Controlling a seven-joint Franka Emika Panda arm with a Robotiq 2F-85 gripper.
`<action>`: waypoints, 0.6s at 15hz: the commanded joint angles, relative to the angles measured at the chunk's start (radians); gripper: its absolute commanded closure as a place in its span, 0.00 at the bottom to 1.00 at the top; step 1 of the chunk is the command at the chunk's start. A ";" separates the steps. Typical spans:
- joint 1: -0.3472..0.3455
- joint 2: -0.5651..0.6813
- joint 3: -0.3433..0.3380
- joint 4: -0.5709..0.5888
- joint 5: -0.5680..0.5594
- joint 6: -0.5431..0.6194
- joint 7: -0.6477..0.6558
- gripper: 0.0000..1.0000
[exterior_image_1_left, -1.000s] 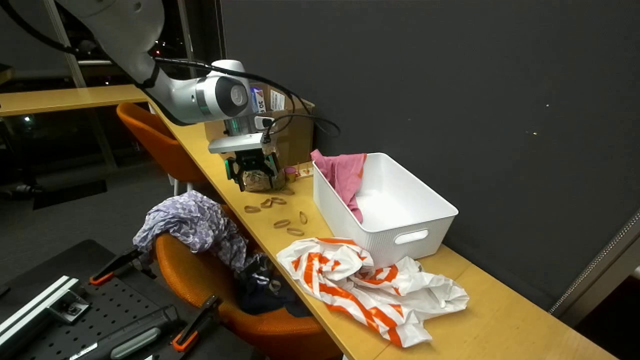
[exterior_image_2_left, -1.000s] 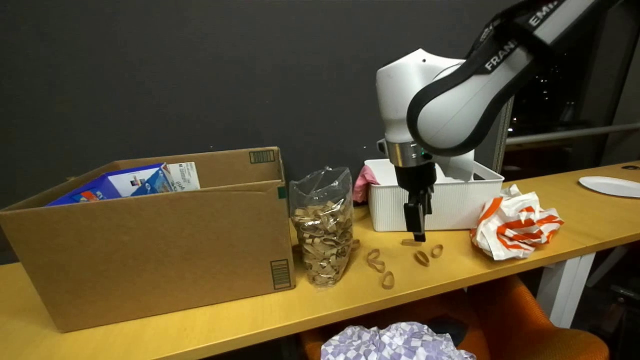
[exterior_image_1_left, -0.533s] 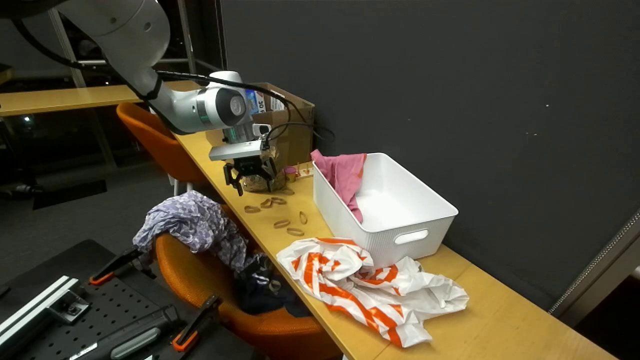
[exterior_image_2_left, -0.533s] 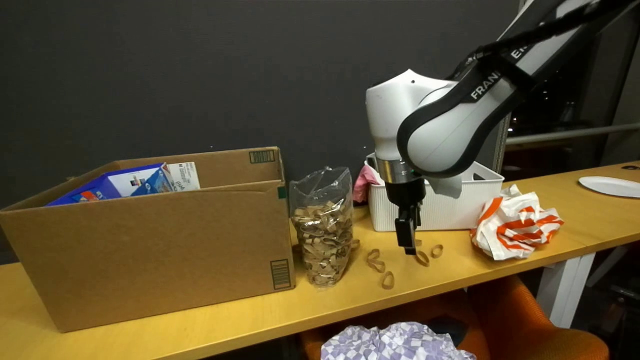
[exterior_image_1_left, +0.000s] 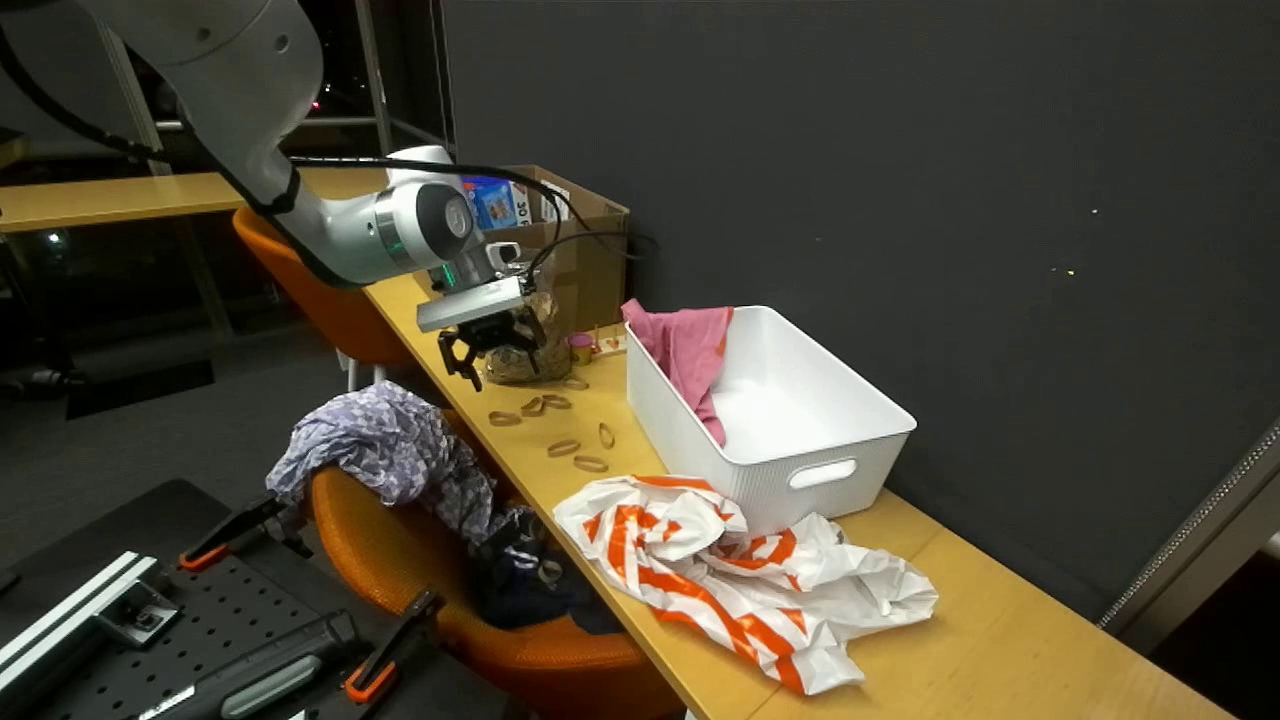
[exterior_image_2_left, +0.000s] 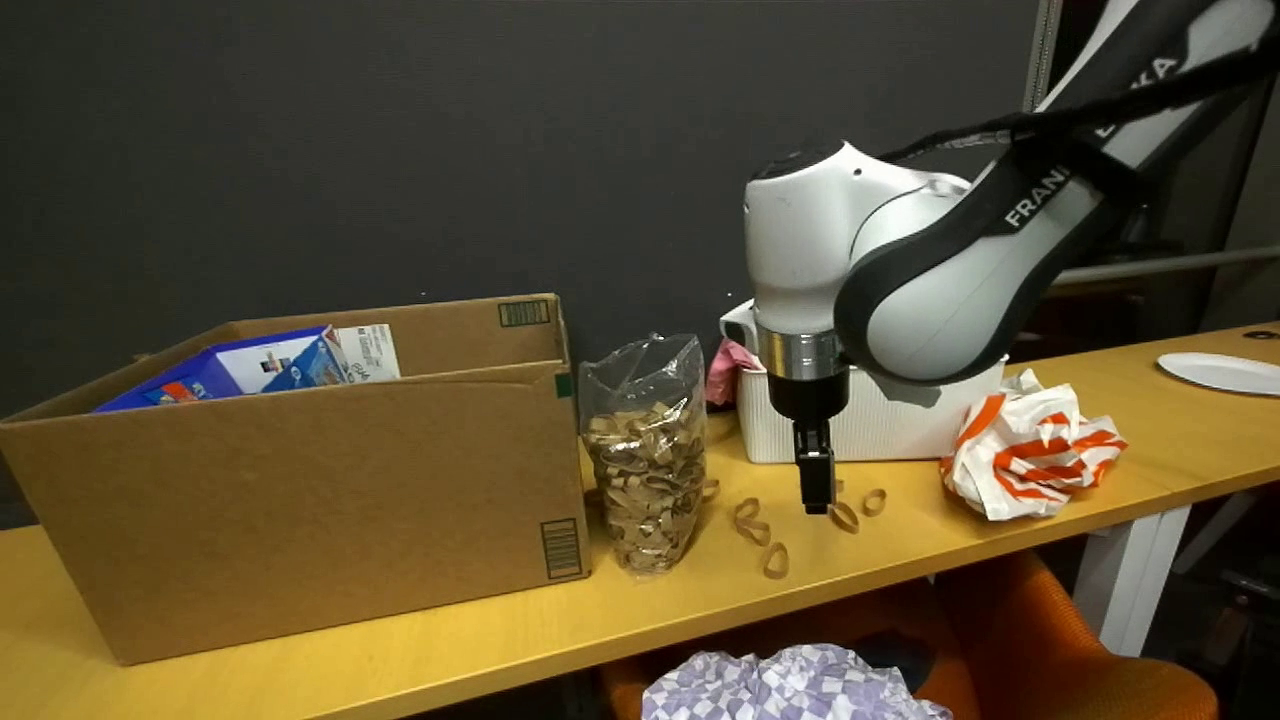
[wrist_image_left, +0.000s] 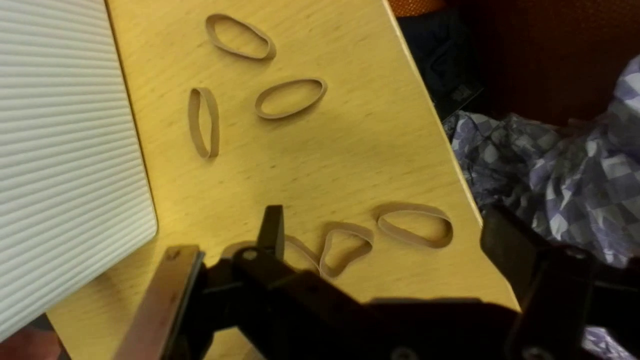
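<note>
Robotiq gripper (exterior_image_1_left: 506, 377): hovering above the tabletop (wrist_image_left: 345, 165), pointing down, fingers (wrist_image_left: 272, 232) standing wide apart, gripping nothing.
Loose rubber bands (wrist_image_left: 414, 240): lying scattered on the wood below the gripper. In the wrist view two tan loops are showing between the fingertips; a third is partly hiding behind a finger. I'm not able to judge exact clearance.
White bin (exterior_image_1_left: 765, 492): sitting beside the bands, ribbed wall facing them.
Pink cloth (exterior_image_1_left: 690, 350): draping over the bin's end rim, part inside, part outside.
Bag of rubber bands (exterior_image_2_left: 648, 480): clear plastic, standing upright between bin and box, holding a pile of tan bands.
Cardboard box (exterior_image_2_left: 330, 530): standing just beside that bag, blue packaging (exterior_image_2_left: 215, 378) poking up inside.
Small tub (exterior_image_1_left: 580, 350): purple lid, sitting near the bag.
White-and-orange plastic bag (exterior_image_1_left: 720, 580): lying crumpled just beside the bin.
White plate (exterior_image_2_left: 1225, 374): resting farther along the same table.
Orange chair (exterior_image_1_left: 385, 560): standing at the table edge, purple checkered cloth (exterior_image_1_left: 385, 440) bunching over its back.
</note>
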 joint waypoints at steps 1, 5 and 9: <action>-0.010 -0.051 -0.010 -0.083 -0.065 0.102 -0.050 0.00; -0.071 -0.043 0.012 -0.104 -0.045 0.204 -0.162 0.00; -0.151 -0.010 0.070 -0.063 0.018 0.217 -0.303 0.00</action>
